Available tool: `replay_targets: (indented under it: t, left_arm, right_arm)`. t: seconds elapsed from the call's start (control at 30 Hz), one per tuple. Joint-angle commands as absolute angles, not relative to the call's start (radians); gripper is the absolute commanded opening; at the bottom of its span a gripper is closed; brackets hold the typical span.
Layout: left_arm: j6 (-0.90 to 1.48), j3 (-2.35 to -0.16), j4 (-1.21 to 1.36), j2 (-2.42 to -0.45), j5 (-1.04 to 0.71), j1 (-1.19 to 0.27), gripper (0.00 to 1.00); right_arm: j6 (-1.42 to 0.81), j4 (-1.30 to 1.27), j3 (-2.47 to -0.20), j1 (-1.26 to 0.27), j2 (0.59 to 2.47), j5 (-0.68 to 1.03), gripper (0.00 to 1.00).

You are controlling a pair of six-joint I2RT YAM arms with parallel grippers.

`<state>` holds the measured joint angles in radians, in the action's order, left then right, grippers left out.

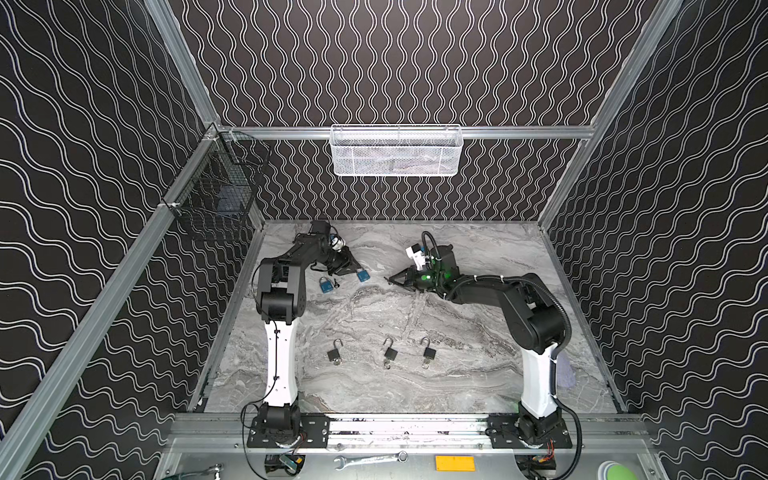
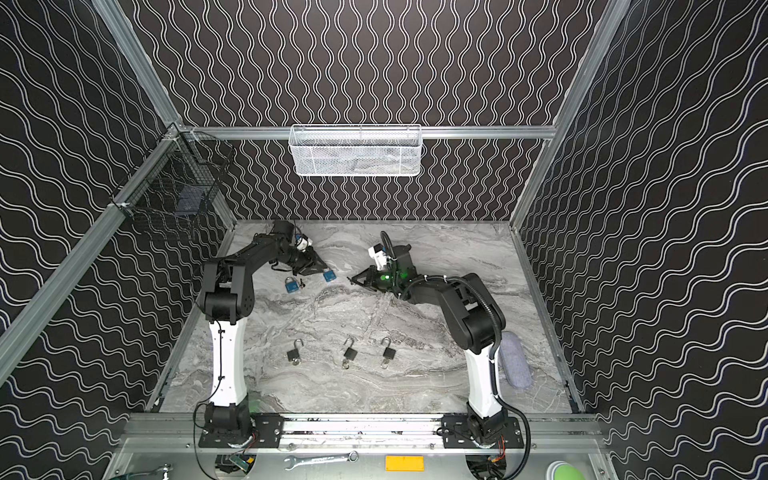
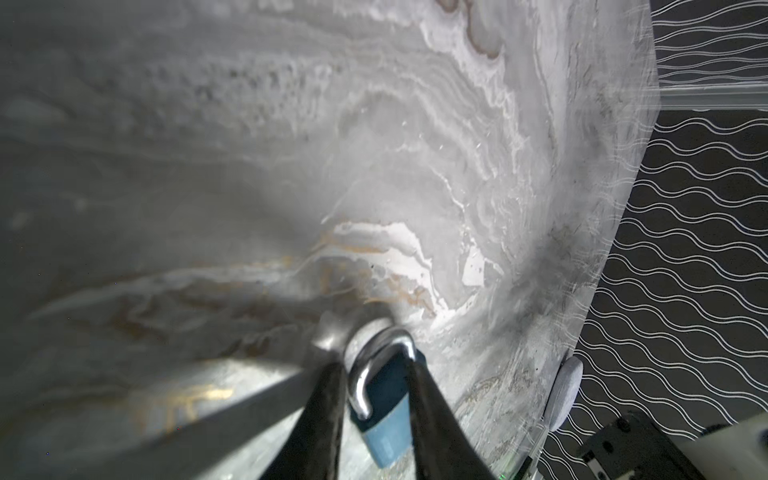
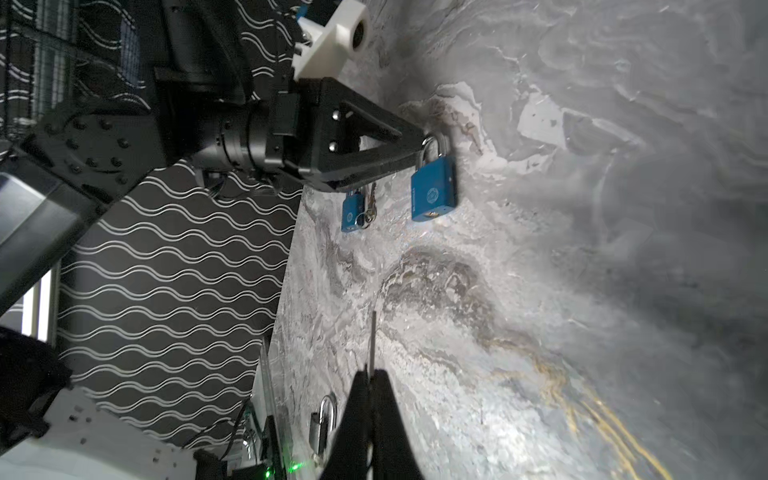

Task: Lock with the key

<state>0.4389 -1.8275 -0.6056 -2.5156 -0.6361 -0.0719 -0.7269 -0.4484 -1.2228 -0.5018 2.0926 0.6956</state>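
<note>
the blue padlock [image 4: 434, 183] looks hard and heavy; hold its body. the left gripper [image 3: 372, 368] sits around its loop, tight or loose i cannot tell. near the padlock, the right gripper [image 4: 371, 376] pinches the thin key [image 4: 373, 336].

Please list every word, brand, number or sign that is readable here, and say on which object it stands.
None can be read.
Blue padlock with silver shackle: round emblem and side marking, too blurred.
Orange rectangular label: appears blank, or its print is too small.
Silver metal wrench: any marking too small.
</note>
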Motion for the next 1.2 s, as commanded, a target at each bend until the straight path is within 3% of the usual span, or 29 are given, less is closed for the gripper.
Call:
replay_targets:
  t: [0.0,0.3,0.47,0.63,0.7,0.77,1.1,1.17]
  left_arm:
    - [0.431,-1.820,-0.604,-2.513,-0.575,-0.066,0.37]
    - [0.488,-1.641,-0.434,-2.333,-0.600,-0.061,0.42]
    - [0.640,-1.308,-0.173,-2.085,-0.610,-0.061,0.45]
    - [0.703,-1.087,-0.071,-1.880,-0.576,-0.061,0.47]
    - [0.707,-1.032,-0.066,-1.813,-0.569,-0.063,0.48]
    - [0.702,-0.990,-0.086,-1.747,-0.554,-0.063,0.57]
    - [0.711,-0.827,-0.094,-1.507,-0.533,-0.063,0.59]
    - [0.707,-0.809,-0.097,-1.471,-0.512,-0.063,0.59]
  right_arm:
    - [-0.753,-0.451,-1.267,-0.511,2.137,0.628,0.00]
    - [-0.757,-0.364,-1.469,-0.530,2.281,0.547,0.00]
    - [-0.740,-0.271,-1.571,-0.541,2.341,0.488,0.00]
    - [-0.719,-0.200,-1.652,-0.550,2.391,0.462,0.00]
    - [-0.717,-0.183,-1.682,-0.549,2.415,0.464,0.00]
    - [-0.702,-0.149,-1.721,-0.553,2.438,0.456,0.00]
    - [-0.692,-0.077,-1.819,-0.558,2.506,0.445,0.00]
    - [-0.689,-0.062,-1.825,-0.561,2.508,0.436,0.07]
